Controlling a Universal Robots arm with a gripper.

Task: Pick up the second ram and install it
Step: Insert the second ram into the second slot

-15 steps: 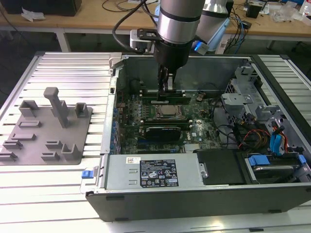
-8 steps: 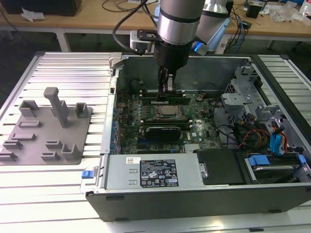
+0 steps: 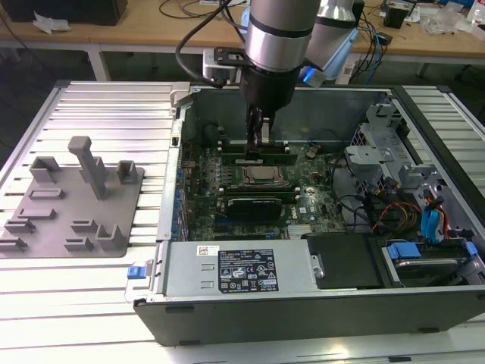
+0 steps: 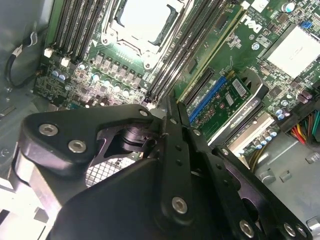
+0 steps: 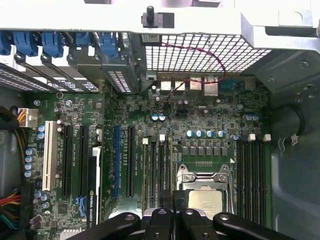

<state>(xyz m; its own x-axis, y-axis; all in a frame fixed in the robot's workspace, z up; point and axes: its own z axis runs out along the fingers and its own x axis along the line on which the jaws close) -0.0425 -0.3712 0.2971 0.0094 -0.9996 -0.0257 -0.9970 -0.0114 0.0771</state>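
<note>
At the exterior view's left, a grey holder lies on the slatted desk. To its right stands the open computer case. The gripper reaches down into the case by the processor, its fingers pressed together with a thin memory stick between them. In the second wrist view the second ram is held in the gripper, not yet seated in a memory slot.

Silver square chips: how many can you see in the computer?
1. The silver square chip sits in the middle of the green board, close by the claw; more may be hidden.
</note>
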